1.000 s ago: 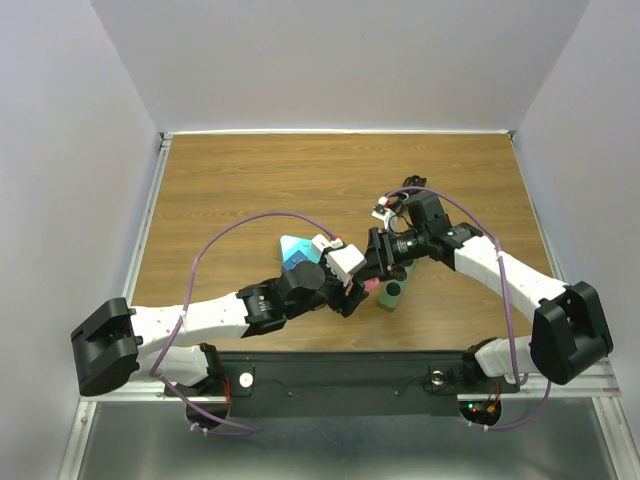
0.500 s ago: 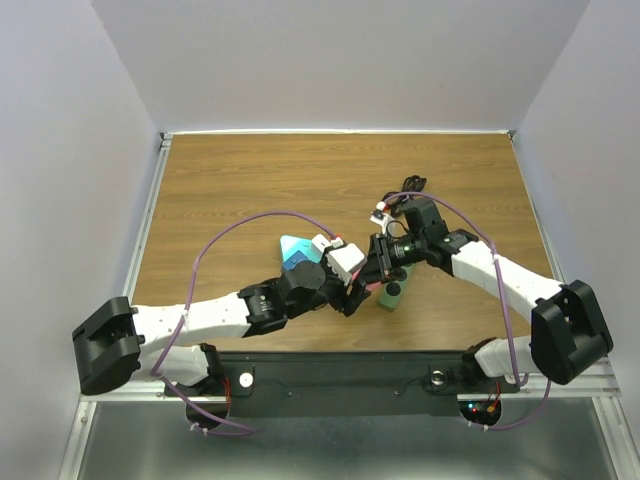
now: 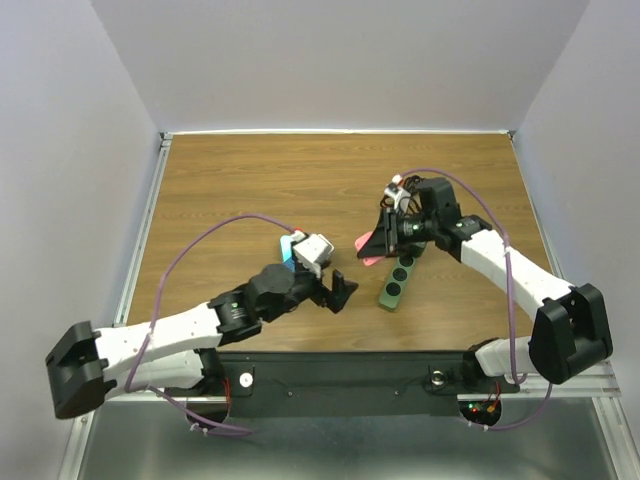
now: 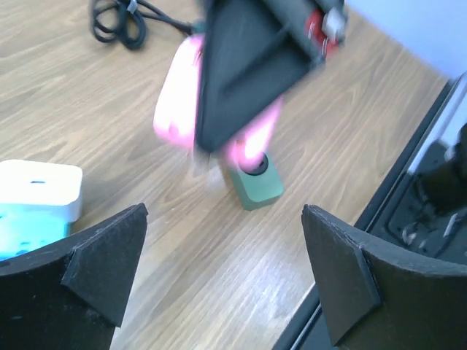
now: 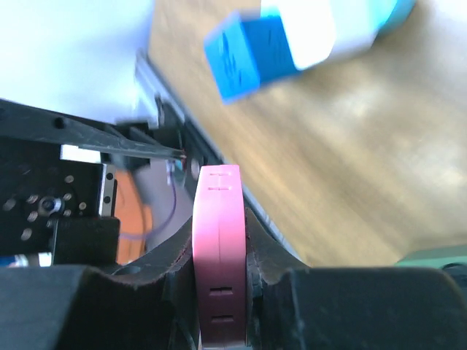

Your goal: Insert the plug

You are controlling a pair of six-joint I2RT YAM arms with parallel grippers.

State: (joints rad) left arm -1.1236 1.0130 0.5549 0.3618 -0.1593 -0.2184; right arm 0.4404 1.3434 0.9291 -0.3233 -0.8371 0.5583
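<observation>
The plug point(image 3: 367, 248) is a flat pink piece, held above the table with my right gripper point(image 3: 384, 240) shut on it. In the right wrist view the plug point(image 5: 219, 248) stands edge-on, clamped between both black fingers. A dark green socket strip point(image 3: 397, 278) with round holes lies on the wood just below and right of the plug. My left gripper point(image 3: 340, 292) hangs open and empty, left of the strip. Its wrist view shows the plug point(image 4: 179, 102) blurred above the strip's end point(image 4: 255, 182), beyond my wide-apart fingers point(image 4: 102, 262).
A blue and white block point(image 3: 293, 248) lies by the left wrist, seen too as the block point(image 4: 36, 197) and the block point(image 5: 277, 36) in the wrist views. A coiled black cable point(image 4: 124, 18) lies farther back. The black base rail point(image 3: 340, 370) runs along the near edge.
My left gripper opened, let go of the plug and drew back to the left. My right gripper shut on the plug and carried it up and away from the strip.
</observation>
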